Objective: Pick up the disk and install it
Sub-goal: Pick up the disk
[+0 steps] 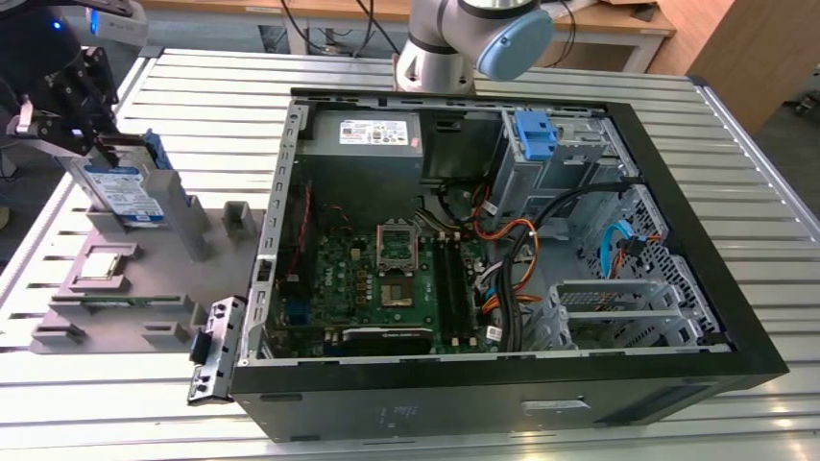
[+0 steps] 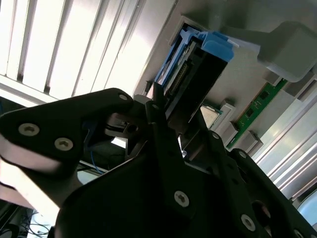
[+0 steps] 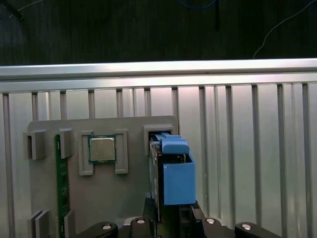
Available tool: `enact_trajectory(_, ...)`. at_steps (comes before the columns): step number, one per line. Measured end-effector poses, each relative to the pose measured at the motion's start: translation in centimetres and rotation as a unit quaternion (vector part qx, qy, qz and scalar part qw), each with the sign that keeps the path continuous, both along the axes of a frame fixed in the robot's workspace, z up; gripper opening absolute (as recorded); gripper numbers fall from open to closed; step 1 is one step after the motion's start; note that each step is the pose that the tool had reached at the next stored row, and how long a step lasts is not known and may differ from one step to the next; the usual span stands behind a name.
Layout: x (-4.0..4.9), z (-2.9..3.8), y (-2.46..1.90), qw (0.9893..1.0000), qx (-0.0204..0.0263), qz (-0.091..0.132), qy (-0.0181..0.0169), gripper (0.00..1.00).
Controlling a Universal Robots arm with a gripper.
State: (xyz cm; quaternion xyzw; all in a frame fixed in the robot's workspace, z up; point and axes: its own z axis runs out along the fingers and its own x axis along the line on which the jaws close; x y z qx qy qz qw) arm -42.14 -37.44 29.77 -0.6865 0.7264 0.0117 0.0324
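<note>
The disk (image 1: 125, 195), a silver drive with a blue-and-white label in a blue carrier, stands on edge over the grey fixture plate (image 1: 141, 288) at the exterior view's left. My gripper (image 1: 75, 152) is above it, with the jaws part open around the disk's upper edge. In the first wrist view the disk (image 3: 171, 173) appears edge-on, running from the gripper (image 3: 159, 220) to a slot of the plate. The second wrist view has the black fingers (image 2: 153, 111) on either side of the end of the disk (image 2: 198, 64). The disk rests in its slot.
An open computer case (image 1: 717, 317) lies at the exterior view's right, with a motherboard (image 1: 384, 279), a grey power-supply box (image 1: 372, 134), a blue bracket (image 1: 535, 134) in the drive cage and loose cables. The plate also holds a processor chip (image 3: 101, 148) and a green memory stick (image 3: 62, 183). The arm's base (image 1: 436, 58) stands behind the case.
</note>
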Motion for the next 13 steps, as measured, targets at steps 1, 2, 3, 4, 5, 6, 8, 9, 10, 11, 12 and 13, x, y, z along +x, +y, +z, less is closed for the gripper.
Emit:
enact_trajectory(1, 0.0, 0.0, 0.0, 1.0, 0.0, 0.0, 0.0, 0.35)
enact_trajectory(2, 0.0, 0.0, 0.0, 1.0, 0.0, 0.0, 0.0, 0.35)
enact_trajectory(3, 0.0, -0.01, 0.0, 1.0, 0.0001, 0.0, -0.0001, 0.35)
enact_trajectory(4, 0.0, -0.01, 0.0, 1.0, 0.0001, 0.0, -0.0001, 0.35)
enact_trajectory(5, 0.0, -0.01, 0.0, 1.0, 0.0001, 0.0, -0.0001, 0.35)
enact_trajectory(6, 0.0, -0.01, 0.0, 1.0, 0.0001, 0.0, 0.0, 0.35)
enact_trajectory(8, 0.02, -0.05, 0.0, 1.0, 0.0001, 0.0, -0.0001, 0.35)
enact_trajectory(9, 0.02, -0.05, 0.0, 1.0, 0.0001, 0.0, -0.0001, 0.35)
enact_trajectory(10, 0.02, -0.05, 0.0, 1.0, 0.0001, 0.0, 0.0, 0.35)
enact_trajectory(11, 0.02, -0.06, 0.0, 1.0, 0.0001, 0.0, -0.0001, 0.35)
enact_trajectory(12, 0.03, -0.06, 0.0, 1.0, 0.0001, 0.0, 0.0, 0.35)
enact_trajectory(13, 0.02, -0.06, 0.01, 1.0, 0.0001, 0.0, 0.0, 0.35)
